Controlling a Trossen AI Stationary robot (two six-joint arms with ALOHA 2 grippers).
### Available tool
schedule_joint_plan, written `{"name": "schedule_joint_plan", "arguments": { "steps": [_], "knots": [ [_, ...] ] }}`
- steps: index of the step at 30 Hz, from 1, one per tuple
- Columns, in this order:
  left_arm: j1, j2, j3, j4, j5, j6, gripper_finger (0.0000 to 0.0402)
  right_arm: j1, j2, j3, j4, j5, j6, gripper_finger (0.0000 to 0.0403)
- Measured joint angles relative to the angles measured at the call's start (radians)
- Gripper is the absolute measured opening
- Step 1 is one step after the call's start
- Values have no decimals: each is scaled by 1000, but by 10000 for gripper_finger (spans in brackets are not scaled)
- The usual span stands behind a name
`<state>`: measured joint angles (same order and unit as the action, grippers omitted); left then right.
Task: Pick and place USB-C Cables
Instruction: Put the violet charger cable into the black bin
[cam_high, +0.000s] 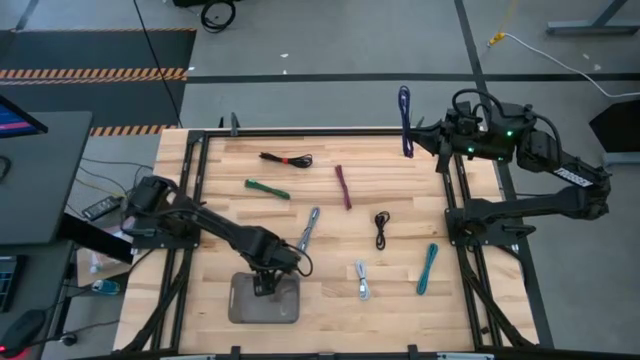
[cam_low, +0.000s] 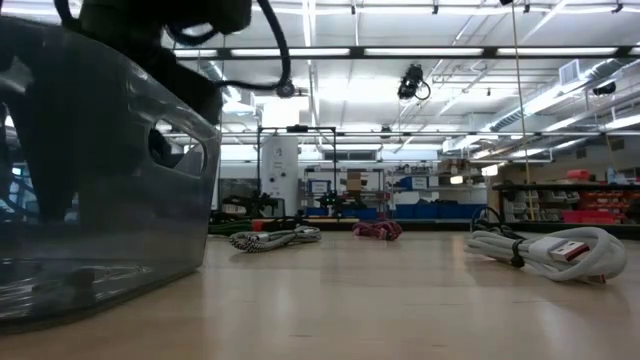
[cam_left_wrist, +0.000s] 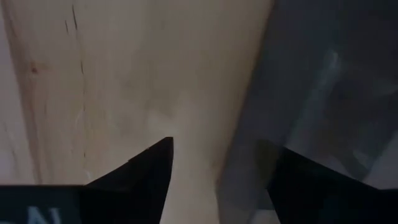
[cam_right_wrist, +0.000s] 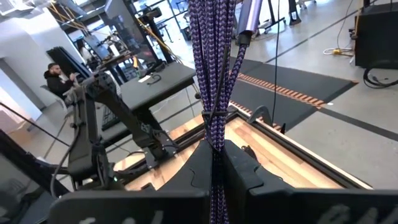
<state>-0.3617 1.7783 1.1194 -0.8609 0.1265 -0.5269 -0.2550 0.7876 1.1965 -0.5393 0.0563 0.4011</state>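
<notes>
We see the right gripper (cam_right_wrist: 214, 165) clamp the purple cable (cam_right_wrist: 214, 74) at its tied middle, above the worktop's (cam_high: 400, 300) far edge. The light, limp cable should droop. The left gripper (cam_left_wrist: 214, 177) stands open, apparently empty, over the tray (cam_high: 240, 305).

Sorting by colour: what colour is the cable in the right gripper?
Purple cable, clearest in the right wrist view.

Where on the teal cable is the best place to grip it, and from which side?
Grip the teal bundled USB-C cable at its middle, coming straight down from above. It lies flat on the wooden table as a long narrow bundle, so the fingers should close across its narrow width.
</notes>
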Motion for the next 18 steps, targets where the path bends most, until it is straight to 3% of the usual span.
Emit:
{"name": "schedule_joint_plan", "arguments": {
  "steps": [4, 10, 18],
  "knots": [
    [1, 39, 0, 5, 8, 0, 184, 0, 0, 0, 10, 0, 8, 17],
    [12, 57, 0, 10, 21, -8, 20, 0, -7, 0, 31, 2, 8, 17],
    [42, 47, 84, -10, 23, 41, 5, 0, -32, 0, 46, 11, 8, 17]
  ]
}}
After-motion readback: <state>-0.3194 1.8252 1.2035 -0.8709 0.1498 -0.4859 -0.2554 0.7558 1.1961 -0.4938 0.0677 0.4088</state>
